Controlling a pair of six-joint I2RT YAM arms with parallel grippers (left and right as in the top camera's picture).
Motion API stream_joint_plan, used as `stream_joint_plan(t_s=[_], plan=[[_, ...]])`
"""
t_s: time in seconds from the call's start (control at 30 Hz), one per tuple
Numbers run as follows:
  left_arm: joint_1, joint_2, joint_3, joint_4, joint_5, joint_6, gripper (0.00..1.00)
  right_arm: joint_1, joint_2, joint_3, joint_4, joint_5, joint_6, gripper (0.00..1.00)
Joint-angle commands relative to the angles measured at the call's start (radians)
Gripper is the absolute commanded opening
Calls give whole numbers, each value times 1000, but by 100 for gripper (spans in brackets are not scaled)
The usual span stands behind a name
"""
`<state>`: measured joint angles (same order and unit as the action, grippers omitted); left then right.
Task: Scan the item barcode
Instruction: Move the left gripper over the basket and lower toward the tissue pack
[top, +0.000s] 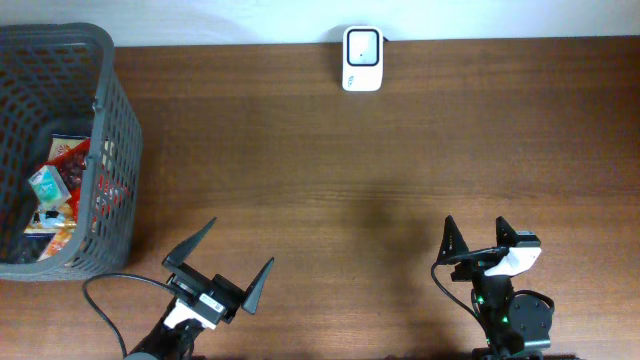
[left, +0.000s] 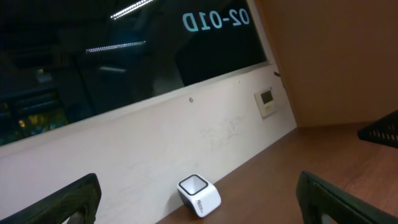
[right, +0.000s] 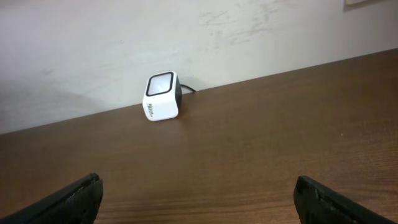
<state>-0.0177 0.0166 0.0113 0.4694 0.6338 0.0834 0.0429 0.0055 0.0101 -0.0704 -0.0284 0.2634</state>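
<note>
overhead: nothing picked up yet

left gripper (top: 242, 242) and right gripper (top: 476, 222) gape wide, empty, at the table's (top: 300, 180) front edge. packets (top: 60, 185) lie jumbled in the basket (top: 122, 130) far left, scanner (top: 362, 58) at the back. risk: snagging the basket wall, or grabbing a packet with its barcode hidden

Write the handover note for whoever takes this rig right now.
Left gripper: open, empty, near the table's front edge, beside the basket.
Right gripper: open, empty, at the front right.
Scanner: white, at the far edge of the table, against the wall, window facing up.
Packaged items: all inside the grey basket at the far left.
Done: nothing; no item has been picked up.
Left: take one item from the basket, carry it to the scanner, and present its barcode to the window.
</note>
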Motion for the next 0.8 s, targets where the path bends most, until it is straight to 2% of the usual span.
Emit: stream_joint_plan(t_s=[0.0, 0.1, 0.17, 0.27, 0.37, 0.4, 0.5, 0.6, 0.77], plan=[[-3, -3, 56, 5, -39, 8, 99, 5, 2, -5, -5, -16, 8, 99], [-3, -3, 113, -3, -101, 24, 99, 5, 2, -5, -4, -16, 7, 98], [-3, -3, 188, -64, -134, 81, 99, 5, 2, -5, -5, -16, 8, 99], [-3, 21, 327, -256, -238, 136, 99, 5, 2, -5, -5, -16, 8, 98], [-3, 135, 543, -533, -474, 135, 99, 5, 2, -5, -5, -16, 7, 98], [-3, 183, 609, -590, -505, 135, 99, 5, 2, -5, -5, -16, 7, 99], [-3, 335, 800, -733, -459, 135, 99, 5, 2, -5, -5, -16, 7, 99], [-3, 447, 929, -806, -268, 135, 99, 5, 2, -5, -5, -16, 7, 98], [-3, 515, 985, -815, -264, 130, 99, 5, 2, -5, -5, -16, 8, 98]])
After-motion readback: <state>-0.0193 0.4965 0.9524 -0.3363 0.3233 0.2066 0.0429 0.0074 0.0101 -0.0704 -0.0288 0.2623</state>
